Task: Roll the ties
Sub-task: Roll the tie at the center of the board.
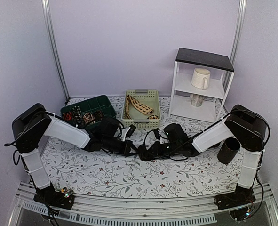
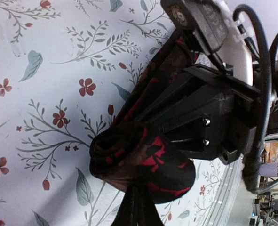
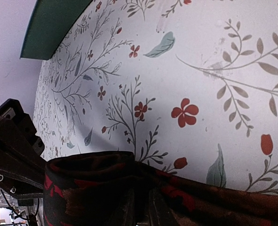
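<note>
A dark brown-black tie (image 2: 171, 165) with red markings lies bunched into a loose roll on the floral tablecloth at mid-table, between both grippers. In the left wrist view my left gripper (image 2: 138, 190) is shut on the roll's near edge, and the tie's loose length runs up toward the right gripper's black body (image 2: 214, 113). My right gripper (image 3: 142, 195) has its fingers pinched on a fold of the same tie (image 3: 91, 183). From above, the two grippers (image 1: 135, 149) (image 1: 148, 152) meet tip to tip. A beige tie (image 1: 138, 105) lies in the light green basket (image 1: 154, 123).
A dark green tray (image 1: 103, 101) at back left holds several small rolled ties (image 1: 82, 117). A white shelf (image 1: 176, 82) with two mugs stands at back right. A black cylindrical cup (image 1: 229, 149) lies by the right arm.
</note>
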### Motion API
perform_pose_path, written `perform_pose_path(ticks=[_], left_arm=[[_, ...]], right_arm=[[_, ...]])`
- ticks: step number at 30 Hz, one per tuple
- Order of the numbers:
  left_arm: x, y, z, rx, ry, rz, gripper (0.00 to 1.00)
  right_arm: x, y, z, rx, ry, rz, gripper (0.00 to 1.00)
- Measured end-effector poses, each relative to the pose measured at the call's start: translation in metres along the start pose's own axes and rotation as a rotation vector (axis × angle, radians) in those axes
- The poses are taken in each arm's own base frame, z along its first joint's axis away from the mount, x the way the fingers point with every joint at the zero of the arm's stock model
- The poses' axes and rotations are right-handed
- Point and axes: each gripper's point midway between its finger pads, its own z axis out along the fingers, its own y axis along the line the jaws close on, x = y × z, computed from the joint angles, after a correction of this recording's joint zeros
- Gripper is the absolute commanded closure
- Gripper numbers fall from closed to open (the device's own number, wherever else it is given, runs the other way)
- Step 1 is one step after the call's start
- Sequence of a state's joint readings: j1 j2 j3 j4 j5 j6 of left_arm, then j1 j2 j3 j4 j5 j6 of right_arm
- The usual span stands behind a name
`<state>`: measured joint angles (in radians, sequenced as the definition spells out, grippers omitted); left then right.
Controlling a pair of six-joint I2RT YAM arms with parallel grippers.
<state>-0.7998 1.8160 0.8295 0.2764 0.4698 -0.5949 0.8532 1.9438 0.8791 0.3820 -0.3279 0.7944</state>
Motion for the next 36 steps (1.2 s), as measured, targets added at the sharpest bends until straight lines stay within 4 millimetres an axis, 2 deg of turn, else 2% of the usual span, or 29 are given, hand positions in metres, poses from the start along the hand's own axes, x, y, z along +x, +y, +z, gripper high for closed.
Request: perform_pose_path(ticks=[9, 14, 19, 22, 26, 33, 36], left_arm=[[-0.011, -0.009, 0.009, 0.021, 0.015, 0.029, 1.00], [-0.015, -0.011, 0.012, 0.024, 0.021, 0.037, 1.00], [-0.019, -0.013, 0.019, 0.030, 0.032, 0.048, 1.00], [-0.021, -0.015, 0.023, 0.039, 0.037, 0.059, 1.00], [-0.021, -0.019, 0.026, 0.052, 0.047, 0.074, 1.00], [-0.023, -0.027, 0.028, 0.069, 0.058, 0.099, 1.00], [-0.023, -0.027, 0.028, 0.068, 0.062, 0.104, 1.00]], right_arm=[[-0.002, -0.008, -0.007, -0.022, -0.015, 0.022, 0.90], [-0.002, -0.013, -0.015, -0.012, -0.026, 0.033, 0.85], [-0.005, -0.016, -0.017, -0.006, -0.034, 0.040, 0.85], [-0.007, -0.019, -0.021, 0.002, -0.040, 0.046, 0.89], [-0.008, -0.022, -0.024, 0.016, -0.047, 0.046, 1.00], [-0.007, -0.027, -0.025, 0.029, -0.041, 0.052, 1.00], [-0.007, -0.028, -0.027, 0.043, -0.042, 0.056, 0.94]])
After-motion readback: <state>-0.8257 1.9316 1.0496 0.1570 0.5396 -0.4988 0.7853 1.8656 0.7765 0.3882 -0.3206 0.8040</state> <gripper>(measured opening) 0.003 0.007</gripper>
